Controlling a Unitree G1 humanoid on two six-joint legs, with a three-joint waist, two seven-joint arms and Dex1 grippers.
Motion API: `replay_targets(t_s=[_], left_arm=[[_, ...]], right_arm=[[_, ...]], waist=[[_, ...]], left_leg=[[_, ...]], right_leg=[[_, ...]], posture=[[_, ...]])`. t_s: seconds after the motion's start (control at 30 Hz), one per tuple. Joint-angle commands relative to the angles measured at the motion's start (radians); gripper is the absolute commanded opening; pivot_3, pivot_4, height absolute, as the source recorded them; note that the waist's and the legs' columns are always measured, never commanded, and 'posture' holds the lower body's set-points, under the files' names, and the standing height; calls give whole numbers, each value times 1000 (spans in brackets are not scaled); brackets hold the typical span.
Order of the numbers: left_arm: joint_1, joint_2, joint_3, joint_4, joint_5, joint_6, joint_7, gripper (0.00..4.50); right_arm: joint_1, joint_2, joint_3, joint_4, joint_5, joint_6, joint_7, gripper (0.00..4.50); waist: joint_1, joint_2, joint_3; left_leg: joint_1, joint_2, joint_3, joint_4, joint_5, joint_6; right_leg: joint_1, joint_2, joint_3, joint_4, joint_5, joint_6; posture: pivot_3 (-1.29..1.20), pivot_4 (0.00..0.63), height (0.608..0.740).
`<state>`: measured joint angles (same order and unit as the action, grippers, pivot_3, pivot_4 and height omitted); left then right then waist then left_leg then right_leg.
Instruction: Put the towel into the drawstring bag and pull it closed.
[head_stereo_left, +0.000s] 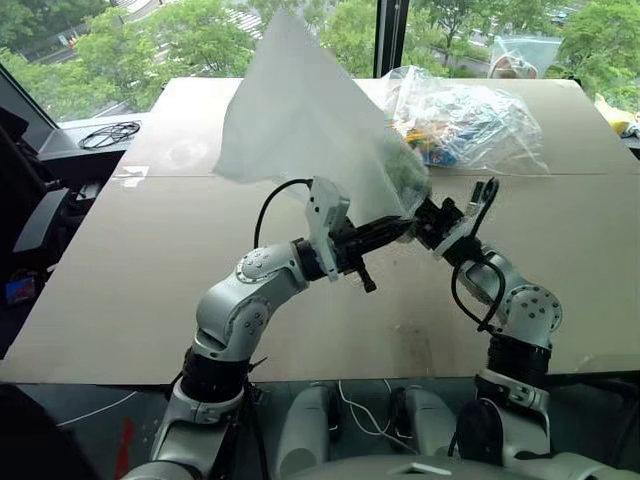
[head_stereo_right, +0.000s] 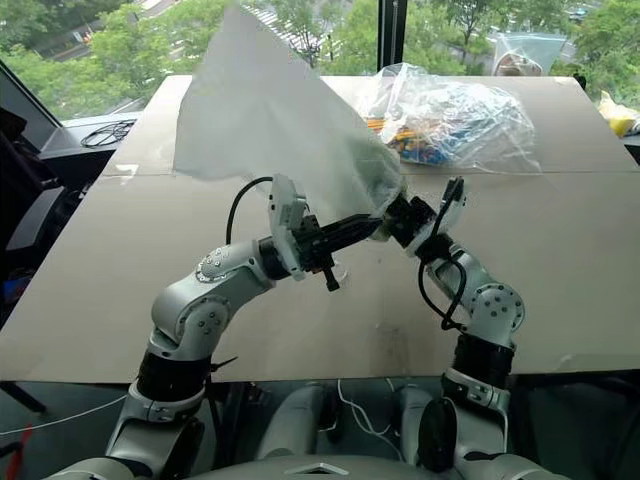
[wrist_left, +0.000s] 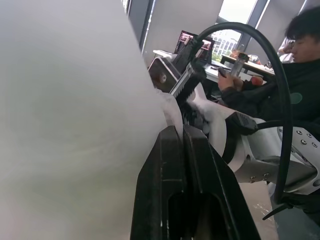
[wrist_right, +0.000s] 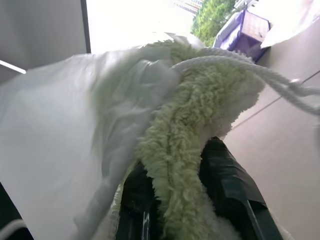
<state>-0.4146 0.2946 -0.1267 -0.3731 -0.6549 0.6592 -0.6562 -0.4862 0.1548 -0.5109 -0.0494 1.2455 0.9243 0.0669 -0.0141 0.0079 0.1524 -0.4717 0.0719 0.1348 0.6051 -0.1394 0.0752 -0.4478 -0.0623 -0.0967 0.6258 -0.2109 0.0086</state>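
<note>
**Towel at the bag's mouth, both tools clamped**

Above the tabletop, the left tool is closed tight on the drawstring bag at its mouth. The right tool pinches the green towel, partly inside the mouth. A clear plastic bag lies near the far edge.

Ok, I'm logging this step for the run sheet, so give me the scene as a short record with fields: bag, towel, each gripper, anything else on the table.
bag: drawstring bag lifted off the table, mouth down at the grippers
towel: green towel at the bag's mouth, part in, part out
left gripper: jaws shut on the bag's edge
right gripper: jaws closed on the towel
cord: white cord lies over the towel
also on table: clear plastic bag of colourful items, far side
</note>
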Motion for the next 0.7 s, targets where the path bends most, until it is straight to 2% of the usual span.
replay_targets(t_s=[0.03, 0.07, 0.13, 0.2, 0.23, 0.3, 0.4, 0.47, 0.6, 0.7], left_arm=[[-10, -5, -8, -41, -19, 0, -12, 0], [-14, -9, -12, -36, -15, -2, -11, 0], [-18, -21, -15, -30, -14, -5, -7, 0], [-22, -37, -21, -24, -4, -11, 2, 0], [-23, -43, -27, -22, 4, -15, 6, 0], [-26, -48, -35, -14, 25, -33, 8, 0], [-57, -79, -43, 47, 107, -108, 43, 0], [-92, -103, -56, 113, 178, -173, 69, 0], [-166, -122, -112, 254, 347, -283, 122, 0], [-200, -97, -195, 324, 479, -378, 101, 0]], right_arm=[[39, 31, 163, -139, 70, 56, 88, 115], [30, 55, 141, -123, 86, 7, 42, 115], [-31, 102, 29, 5, 204, -128, -148, 115], [6, 28, 118, -39, 152, -102, -63, 115], [-2, 31, 104, -42, 169, -144, -74, 115], [-41, 52, 47, 21, 203, -238, -184, 115], [16, 1, 181, -65, 141, -169, -82, 115], [-20, 47, 119, -27, 206, -258, -172, 115], [6, 26, 170, -48, 167, -268, -140, 115], [-33, 36, 94, 3, 225, -359, -220, 115]], waist=[[-2, 1, 3], [-5, 1, 3], [-5, 0, 2], [3, -1, 3], [1, 0, 4], [0, -1, 4], [1, 0, 4], [1, 0, 4], [7, -1, 4], [4, -1, 4]], left_leg=[[0, 0, 0, 0, 0, 0], [0, 0, 1, 0, 0, 0], [1, 0, 0, 0, 0, 0], [1, 0, -1, 0, 0, 0], [1, 0, -1, 0, 0, 0], [0, 0, 0, 1, 0, 0], [0, -1, 0, 1, 0, 0], [0, 0, 0, 1, 0, 0], [0, -1, -1, 2, 0, 0], [0, 0, 0, 3, 0, 0]], right_leg=[[-1, 0, 0, 0, 0, 1], [-1, 0, 1, 0, -1, 1], [-1, 1, 2, 0, -1, 2], [1, 0, 0, 0, -1, 1], [0, 0, 0, 0, -1, 2], [0, 0, 1, 0, -1, 2], [0, 0, 1, 0, -1, 2], [0, 1, 1, 0, -1, 2], [1, 1, 0, 1, -1, 2], [1, 1, 1, 1, -1, 2]], posture=[[0, 150, 738], [0, 150, 738], [0, 150, 738], [0, 150, 738], [0, 150, 738], [0, 150, 738], [0, 150, 738], [0, 150, 738], [0, 150, 738], [0, 150, 738]])
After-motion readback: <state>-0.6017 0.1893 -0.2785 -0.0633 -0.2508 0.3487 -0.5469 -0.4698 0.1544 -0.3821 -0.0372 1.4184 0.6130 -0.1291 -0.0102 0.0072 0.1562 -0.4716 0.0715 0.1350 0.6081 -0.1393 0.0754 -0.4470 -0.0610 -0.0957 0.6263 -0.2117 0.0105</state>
